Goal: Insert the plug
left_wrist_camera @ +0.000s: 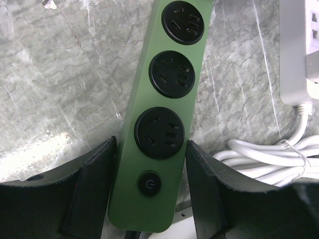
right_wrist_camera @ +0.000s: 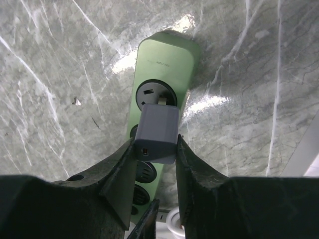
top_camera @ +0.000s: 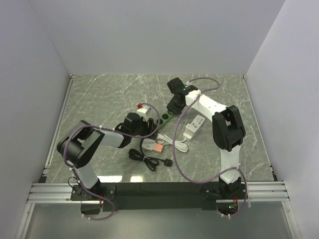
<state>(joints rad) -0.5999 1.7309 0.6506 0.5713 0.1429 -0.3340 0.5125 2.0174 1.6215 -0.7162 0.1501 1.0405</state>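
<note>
Nearly home: right fingers [right_wrist_camera: 119, 174] grip the grey plug [right_wrist_camera: 157, 127], prongs at the twelve o'clock socket of the green power strip [left_wrist_camera: 164, 99], seemingly not yet seated; left fingers [left_wrist_camera: 94, 189] clamp its six o'clock end on the counter [top_camera: 99, 94]

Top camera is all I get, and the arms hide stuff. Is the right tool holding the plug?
Observer: Yes, the right tool pinches a grey plug.
Operator: Is it all the way in?
Observer: Not fully; a metal prong shows between it and the end socket of the green power strip.
Operator: What about the left tool?
Observer: The left tool clamps the strip's sides near its power button.
</note>
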